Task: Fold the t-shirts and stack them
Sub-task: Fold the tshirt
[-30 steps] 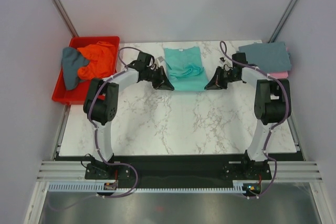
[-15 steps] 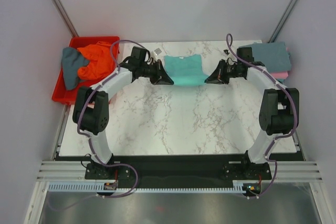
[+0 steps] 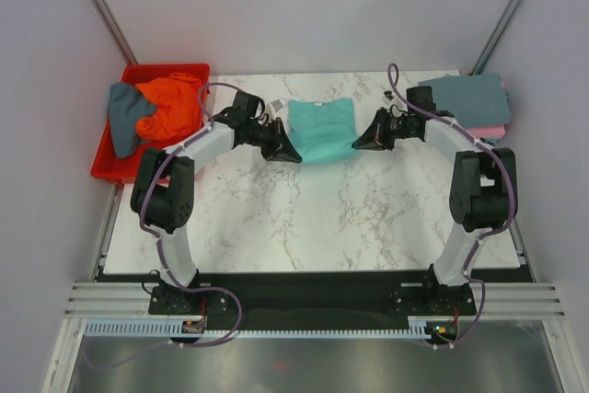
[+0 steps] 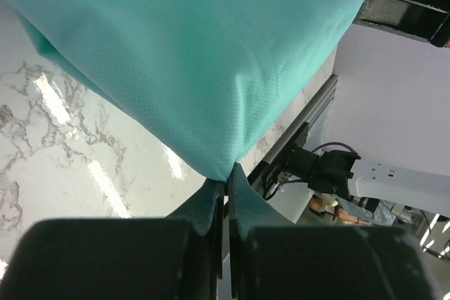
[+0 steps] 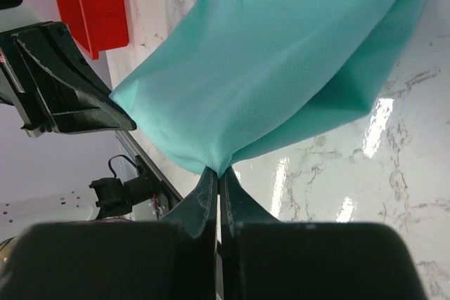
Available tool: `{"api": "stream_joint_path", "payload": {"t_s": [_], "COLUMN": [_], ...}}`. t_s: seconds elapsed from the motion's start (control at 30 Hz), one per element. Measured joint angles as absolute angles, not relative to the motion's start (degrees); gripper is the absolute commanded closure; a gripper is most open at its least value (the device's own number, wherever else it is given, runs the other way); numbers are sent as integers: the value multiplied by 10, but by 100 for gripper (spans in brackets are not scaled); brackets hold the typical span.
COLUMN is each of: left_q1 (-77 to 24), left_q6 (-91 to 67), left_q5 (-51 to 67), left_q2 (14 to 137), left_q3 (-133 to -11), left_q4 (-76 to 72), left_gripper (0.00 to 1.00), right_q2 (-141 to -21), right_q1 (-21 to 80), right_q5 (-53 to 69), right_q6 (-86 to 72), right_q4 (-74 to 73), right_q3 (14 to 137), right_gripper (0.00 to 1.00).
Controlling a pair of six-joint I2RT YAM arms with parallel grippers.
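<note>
A teal t-shirt (image 3: 323, 128) hangs stretched between my two grippers above the far middle of the marble table. My left gripper (image 3: 296, 156) is shut on its left lower corner; in the left wrist view the cloth (image 4: 211, 54) runs into the closed fingertips (image 4: 226, 182). My right gripper (image 3: 357, 145) is shut on the right lower corner; the right wrist view shows the shirt (image 5: 281, 54) pinched at the tips (image 5: 219, 172). A stack of folded shirts, grey over pink (image 3: 469, 98), lies at the far right.
A red bin (image 3: 115, 158) at the far left holds an orange shirt (image 3: 170, 103) and a grey-blue shirt (image 3: 122, 117). The marble table (image 3: 313, 218) stretches toward the arm bases. A small dark item (image 3: 390, 92) lies near the far edge.
Both grippers moved slightly toward me and higher with the teal shirt, after lifting it from the table a second ago. The shirt hangs folded between them.
</note>
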State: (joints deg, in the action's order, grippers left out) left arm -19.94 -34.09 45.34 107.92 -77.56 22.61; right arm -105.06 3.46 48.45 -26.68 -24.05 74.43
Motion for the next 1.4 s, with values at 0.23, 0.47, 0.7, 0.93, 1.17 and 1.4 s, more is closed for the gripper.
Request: {"api": "stream_joint_path", "payload": {"t_s": [0.23,0.47,0.7,0.93,1.17,1.4], "left_q1": [-191,-167,-157,-157,-156,-156], "left_q6": [-323,-289,-247,-203,-178,-149], "left_q5": [435,409,351,281,248,201], "left_q2": [1151,1212,1365,1452,1465,1473], "left_q3": [-886,-1034,-1195,-1264,-1311,-1348], "left_q4": [250,248,236,230,199,142], "left_gripper": [98,98,98,98,98,20], "right_q2": [-1153,-1238,-1401,-1505,-1514,-1516], "right_q1": [48,47,51,60,60,52], "right_q5": [482,480,473,448,434,410], "right_q6": [-275,-298,-323,-340,-340,-332], "right_q4": [-229,-180,-124,-91,-66,-55], "right_q3": [884,1012,1154,1254,1294,1316], "right_gripper": [100,100,100,100,100,82]}}
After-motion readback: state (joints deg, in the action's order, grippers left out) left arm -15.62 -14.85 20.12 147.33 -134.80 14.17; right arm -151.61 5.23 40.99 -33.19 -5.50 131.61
